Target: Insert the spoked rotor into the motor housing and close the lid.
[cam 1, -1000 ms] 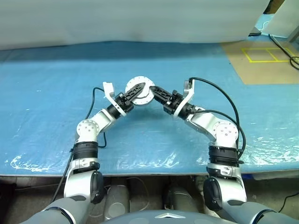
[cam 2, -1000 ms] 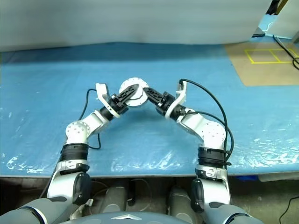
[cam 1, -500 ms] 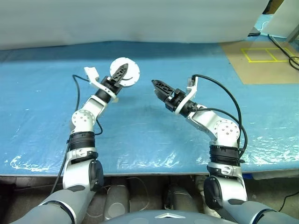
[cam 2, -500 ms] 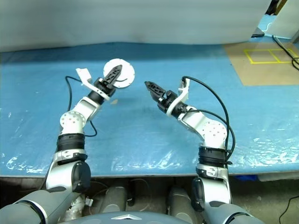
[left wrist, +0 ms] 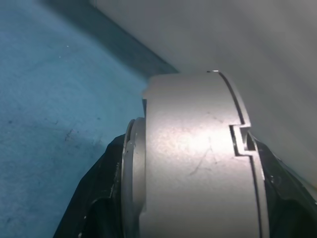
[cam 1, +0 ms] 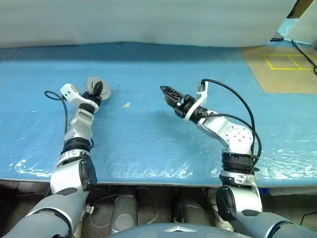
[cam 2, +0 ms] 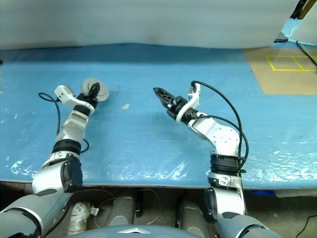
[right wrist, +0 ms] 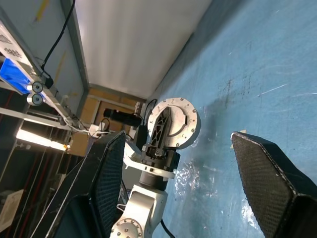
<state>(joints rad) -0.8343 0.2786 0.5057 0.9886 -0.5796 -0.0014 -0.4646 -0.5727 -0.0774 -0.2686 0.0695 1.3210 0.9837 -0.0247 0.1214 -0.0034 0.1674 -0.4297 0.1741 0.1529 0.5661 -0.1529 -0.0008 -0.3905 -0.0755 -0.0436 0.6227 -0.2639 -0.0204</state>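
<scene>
My left gripper (cam 1: pixel 97 89) is clamped on the round silver motor housing (cam 1: pixel 92 84), holding it on edge above the blue table (cam 1: pixel 148 134), out to my left. My right gripper (cam 1: pixel 168 92) hovers empty near the table's middle, its two black fingers spread apart.

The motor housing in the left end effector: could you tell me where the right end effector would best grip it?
Probably by the rim, across the disc. The motor housing is held with the left end effector's fingers over its flat face, leaving the rim edges free. The open right end effector could come from the robot's right.
</scene>
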